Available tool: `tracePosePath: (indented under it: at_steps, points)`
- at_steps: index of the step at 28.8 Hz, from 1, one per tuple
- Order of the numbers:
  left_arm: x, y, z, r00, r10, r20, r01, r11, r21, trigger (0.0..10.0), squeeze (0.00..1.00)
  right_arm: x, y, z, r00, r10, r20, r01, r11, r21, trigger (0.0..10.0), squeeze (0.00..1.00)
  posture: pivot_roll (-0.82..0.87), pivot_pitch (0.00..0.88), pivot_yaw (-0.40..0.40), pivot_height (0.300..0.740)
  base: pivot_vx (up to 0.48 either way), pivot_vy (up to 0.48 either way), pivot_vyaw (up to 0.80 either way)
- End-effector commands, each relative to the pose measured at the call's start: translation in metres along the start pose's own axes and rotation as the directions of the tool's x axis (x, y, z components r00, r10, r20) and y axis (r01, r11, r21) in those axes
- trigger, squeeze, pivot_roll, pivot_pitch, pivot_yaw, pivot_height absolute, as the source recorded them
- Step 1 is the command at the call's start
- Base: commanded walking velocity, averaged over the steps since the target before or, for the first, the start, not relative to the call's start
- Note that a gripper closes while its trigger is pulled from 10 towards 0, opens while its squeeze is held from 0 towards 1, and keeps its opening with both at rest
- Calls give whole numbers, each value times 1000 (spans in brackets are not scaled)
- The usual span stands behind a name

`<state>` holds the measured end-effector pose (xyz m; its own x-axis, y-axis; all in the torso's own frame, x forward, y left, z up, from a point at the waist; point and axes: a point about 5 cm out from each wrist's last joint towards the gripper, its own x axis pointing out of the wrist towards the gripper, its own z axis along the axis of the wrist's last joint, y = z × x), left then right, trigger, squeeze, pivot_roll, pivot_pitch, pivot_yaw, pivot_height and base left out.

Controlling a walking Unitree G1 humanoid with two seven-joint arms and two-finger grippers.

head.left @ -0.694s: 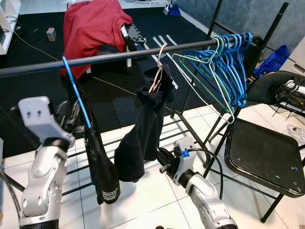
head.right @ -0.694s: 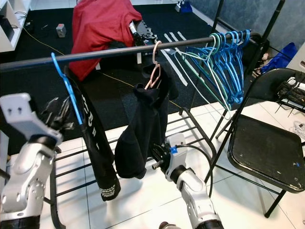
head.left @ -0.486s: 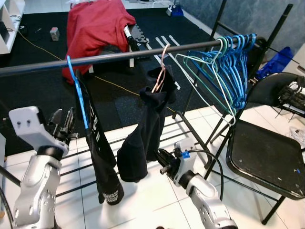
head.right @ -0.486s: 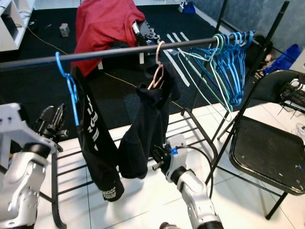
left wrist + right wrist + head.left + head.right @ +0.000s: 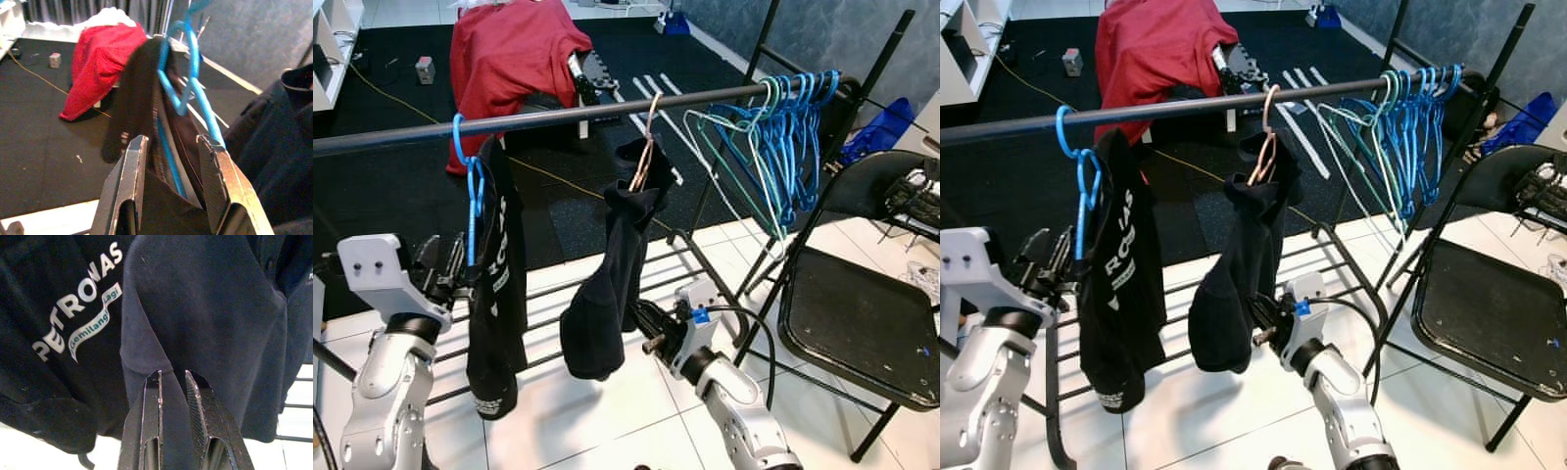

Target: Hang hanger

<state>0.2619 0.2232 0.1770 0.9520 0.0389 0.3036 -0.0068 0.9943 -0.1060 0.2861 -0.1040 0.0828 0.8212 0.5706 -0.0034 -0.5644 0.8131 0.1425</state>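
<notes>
Clothing crowds the dark rail (image 5: 558, 116) of the garment rack: two garments hang from it, with a bunch of bare hangers to their right. The blue hanger (image 5: 468, 181) is hooked over the rail at its left, carrying a black shirt with white lettering (image 5: 494, 294). Near the rail's middle, a pink hanger (image 5: 644, 147) holds a second dark garment (image 5: 612, 284). The bare blue and green wire hangers (image 5: 773, 147) are too tightly packed to count.

The left gripper (image 5: 171, 166) sits just beside the lettered shirt, below the blue hanger's hook; its two fingers (image 5: 128, 181) stand apart with the hanger's lower wire and the shirt's cloth beyond them, not visibly pinched. The right gripper (image 5: 172, 379) points at the second dark garment from close range, its fingers nearly together with a narrow gap and nothing held.

One black folding chair (image 5: 862, 323) stands to the right of the rack. Behind the rail, a red cloth (image 5: 509, 54) drapes over something on the black carpet (image 5: 372, 147), with a yellow cable (image 5: 386, 88) trailing nearby.
</notes>
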Motion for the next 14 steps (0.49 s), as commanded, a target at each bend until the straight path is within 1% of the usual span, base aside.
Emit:
tracePosePath:
  at_steps: [1, 7, 14]
  points:
    - [-4, 1, -2, 1000, -17, -13, 17, 1000, 25, 10000, 0, -1, 1, 3, 1000, 4, 23, -4, 1000, -6, 10000, 0, -11, 148, -66, 740, 0, 266, 0]
    - [-5, 2, -2, 1000, -19, -13, 19, 999, 28, 10000, 0, 0, 4, 7, 999, 16, 39, -15, 1000, -9, 10000, 0, -8, 148, -67, 740, 0, 397, 0]
    - [-4, 0, -3, 1000, -19, -8, 20, 999, 39, 10000, 0, 0, 4, 9, 999, 20, 47, -19, 1000, -9, 10000, 0, -11, 151, -67, 740, 0, 471, 0]
